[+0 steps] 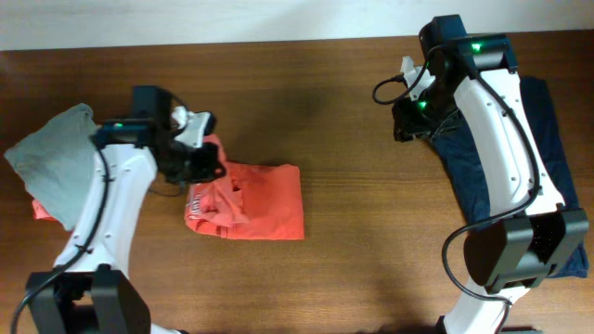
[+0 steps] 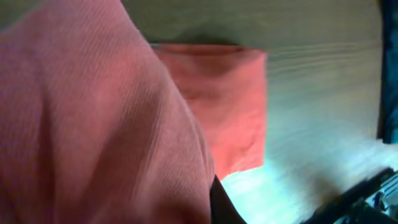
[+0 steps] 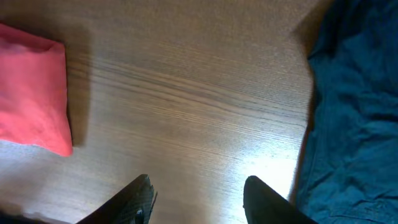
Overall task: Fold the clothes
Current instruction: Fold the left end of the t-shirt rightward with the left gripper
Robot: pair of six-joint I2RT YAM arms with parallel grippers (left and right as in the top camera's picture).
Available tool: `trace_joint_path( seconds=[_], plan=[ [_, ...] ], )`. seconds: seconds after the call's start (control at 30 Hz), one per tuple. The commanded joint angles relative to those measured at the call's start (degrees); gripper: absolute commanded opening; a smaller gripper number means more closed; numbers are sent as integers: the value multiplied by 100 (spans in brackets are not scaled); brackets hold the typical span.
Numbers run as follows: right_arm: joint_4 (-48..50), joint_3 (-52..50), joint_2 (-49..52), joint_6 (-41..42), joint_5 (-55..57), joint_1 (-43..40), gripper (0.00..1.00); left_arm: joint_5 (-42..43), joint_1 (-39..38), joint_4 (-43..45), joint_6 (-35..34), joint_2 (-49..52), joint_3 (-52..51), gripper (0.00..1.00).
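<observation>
The red-orange T-shirt (image 1: 255, 199) lies part-folded on the table left of centre, with white lettering showing at its left edge. My left gripper (image 1: 195, 165) is at that left edge, shut on a raised fold of the cloth. In the left wrist view this fold (image 2: 93, 124) fills the left half of the frame and hides the jaws, apart from one dark finger (image 2: 222, 206). The navy garment (image 1: 548, 139) lies spread at the far right under my right arm. My right gripper (image 3: 198, 183) hovers open over bare wood just left of the navy cloth (image 3: 354, 124), with nothing between its fingers.
A light-grey shirt (image 1: 51, 158) lies bunched at the far left, over an orange-red garment (image 1: 42, 209) that peeks out beneath it. Bare wooden table (image 1: 362, 186) lies between the two arms. The table's back edge runs along the top.
</observation>
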Motion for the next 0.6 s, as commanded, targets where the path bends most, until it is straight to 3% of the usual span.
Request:
trace_joint_path(
  seconds=[0.0, 0.23, 0.57],
  plan=[
    [-39, -31, 11, -13, 55, -11, 52, 85, -369, 142, -387, -114, 111, 5],
    [-85, -31, 11, -11, 50, -11, 52, -378, -1110, 321, -804, -105, 111, 6],
    [-157, -31, 11, -11, 48, -11, 53, -804, -2006, 221, -748, 219, 109, 8]
  ],
)
